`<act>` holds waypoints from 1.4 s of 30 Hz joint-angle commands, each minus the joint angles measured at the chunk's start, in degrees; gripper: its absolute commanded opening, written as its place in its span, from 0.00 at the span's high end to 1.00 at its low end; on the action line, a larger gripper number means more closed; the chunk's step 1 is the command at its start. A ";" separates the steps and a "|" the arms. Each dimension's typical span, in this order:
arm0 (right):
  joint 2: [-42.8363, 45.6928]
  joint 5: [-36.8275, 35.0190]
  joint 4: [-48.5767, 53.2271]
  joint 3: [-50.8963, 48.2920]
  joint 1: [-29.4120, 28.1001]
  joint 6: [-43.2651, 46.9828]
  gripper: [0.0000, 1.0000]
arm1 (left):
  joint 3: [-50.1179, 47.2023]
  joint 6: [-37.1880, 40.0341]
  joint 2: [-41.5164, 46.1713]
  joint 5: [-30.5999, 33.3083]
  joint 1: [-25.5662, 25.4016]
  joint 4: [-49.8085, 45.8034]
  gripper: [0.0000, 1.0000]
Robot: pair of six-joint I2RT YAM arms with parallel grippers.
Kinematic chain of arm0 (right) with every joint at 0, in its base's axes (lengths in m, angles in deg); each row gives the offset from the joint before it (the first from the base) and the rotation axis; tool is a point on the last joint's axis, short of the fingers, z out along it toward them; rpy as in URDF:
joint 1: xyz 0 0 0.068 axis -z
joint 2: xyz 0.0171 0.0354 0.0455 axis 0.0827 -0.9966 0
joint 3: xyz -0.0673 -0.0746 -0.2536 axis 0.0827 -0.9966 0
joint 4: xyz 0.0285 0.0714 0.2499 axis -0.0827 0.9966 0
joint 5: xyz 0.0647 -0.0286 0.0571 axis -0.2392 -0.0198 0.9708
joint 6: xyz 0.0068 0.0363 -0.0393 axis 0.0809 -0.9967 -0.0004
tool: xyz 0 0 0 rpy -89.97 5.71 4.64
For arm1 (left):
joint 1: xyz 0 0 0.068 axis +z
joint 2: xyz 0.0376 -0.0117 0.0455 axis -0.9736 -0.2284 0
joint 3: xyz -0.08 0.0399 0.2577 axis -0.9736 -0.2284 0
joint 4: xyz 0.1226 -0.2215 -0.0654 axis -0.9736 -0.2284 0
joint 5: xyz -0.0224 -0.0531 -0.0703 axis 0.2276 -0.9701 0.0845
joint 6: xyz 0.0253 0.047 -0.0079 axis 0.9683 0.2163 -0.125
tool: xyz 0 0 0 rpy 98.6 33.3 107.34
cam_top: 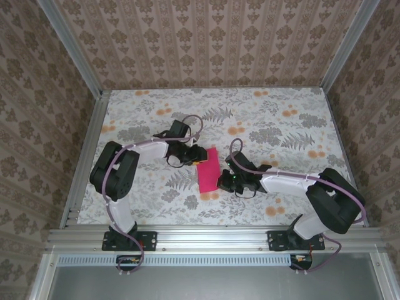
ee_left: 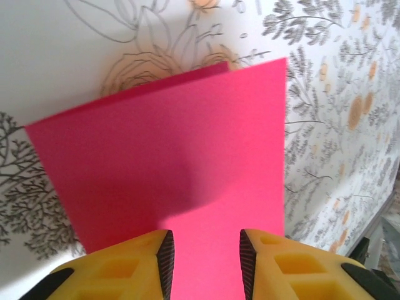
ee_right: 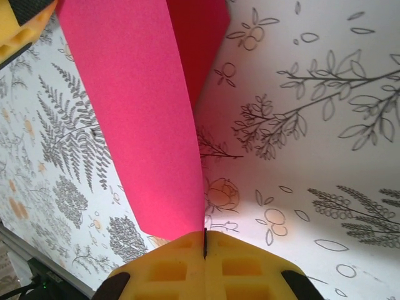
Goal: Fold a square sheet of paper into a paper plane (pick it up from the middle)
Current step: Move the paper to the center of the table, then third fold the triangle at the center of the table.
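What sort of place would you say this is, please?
Probably a robotics test cell: an aluminium frame, patterned wall panels around a floral-print table, and a left arm and right arm bolted at its near edge.

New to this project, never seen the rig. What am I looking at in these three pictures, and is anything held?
Two robot arms, left arm and right arm, are bolted at the near edge of a flower-print table. One picture looks down from above and behind them; the other two come from a camera on each wrist. Between the arms is one pink paper sheet, folded over on itself. The right gripper is pinched shut on its edge. The left gripper has its jaws apart, facing the sheet.
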 commanded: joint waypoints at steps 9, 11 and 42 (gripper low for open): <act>2.54 -2.19 -1.22 -3.88 0.47 -5.01 0.76 | 1.39 2.25 -4.94 3.89 -0.29 -2.97 0.70; 3.51 -2.65 -1.65 -4.57 0.55 -5.98 0.75 | 1.49 2.54 -4.88 4.07 -0.37 -3.17 0.71; 0.29 -2.21 -5.39 -4.87 0.78 -8.12 0.69 | 1.45 2.65 -5.56 4.28 -0.20 -3.52 0.71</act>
